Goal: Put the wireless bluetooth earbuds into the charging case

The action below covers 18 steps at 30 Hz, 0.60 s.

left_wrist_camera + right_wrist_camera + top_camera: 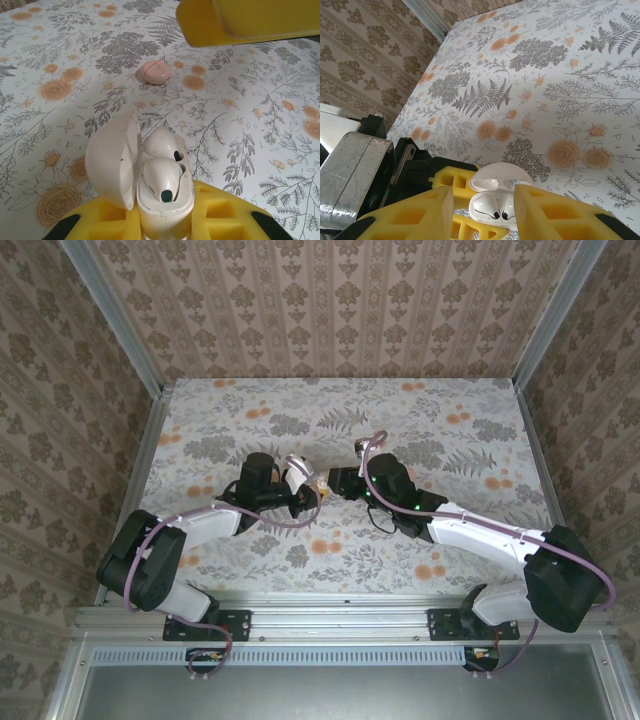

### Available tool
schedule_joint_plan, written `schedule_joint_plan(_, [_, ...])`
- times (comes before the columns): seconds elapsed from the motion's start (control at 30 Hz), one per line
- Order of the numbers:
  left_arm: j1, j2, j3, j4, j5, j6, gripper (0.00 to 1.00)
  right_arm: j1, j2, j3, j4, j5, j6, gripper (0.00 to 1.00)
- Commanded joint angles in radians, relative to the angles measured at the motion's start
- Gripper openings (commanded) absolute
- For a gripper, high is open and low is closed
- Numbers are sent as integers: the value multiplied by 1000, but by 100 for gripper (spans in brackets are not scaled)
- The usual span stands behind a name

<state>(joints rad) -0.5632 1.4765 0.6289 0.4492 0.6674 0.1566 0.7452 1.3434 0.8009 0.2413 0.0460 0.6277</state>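
Note:
The white charging case (pixel 165 212) stands upright between the yellow fingers (pixel 227 212) of my left gripper (pixel 165 222), which is shut on its base. Its lid (pixel 112 157) hangs open to the left. Both white earbuds (pixel 161 141) (pixel 161 176) sit in their sockets, dark tips showing. In the right wrist view the case (pixel 492 212) sits just beyond my right gripper (pixel 482 200), whose yellow fingers (pixel 540 210) stand apart on either side with nothing held. One right finger (pixel 240 22) hovers above the case in the left wrist view. In the top view both grippers (pixel 305 495) (pixel 335 483) meet at mid-table.
A small closed pink puck (pixel 156 71) lies on the flowered tablecloth (pixel 260 125) beyond the case. Patterned walls and metal rails (pixel 140 350) enclose the table on three sides. Open cloth stretches behind the grippers (pixel 340 410).

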Motion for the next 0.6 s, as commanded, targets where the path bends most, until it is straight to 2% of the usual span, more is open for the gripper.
schedule_joint_plan(0.0, [-6, -15, 20, 17, 30, -14, 6, 5, -17, -22, 50, 10, 4, 38])
schedule_joint_plan(0.2, [-6, -15, 20, 19, 31, -15, 6, 6, -25, -36, 85, 31, -23, 38])
schedule_joint_plan(0.4, [-6, -8, 26, 17, 37, -14, 6, 3, -23, 1, 17, 85, -64, 39])
schedule_joint_plan(0.47, [-5, -7, 26, 17, 40, -14, 6, -2, -22, -15, 84, 15, -174, 42])
schedule_joint_plan(0.57, [-4, -9, 26, 15, 48, -17, 6, -11, -31, -51, 167, -17, -233, 44])
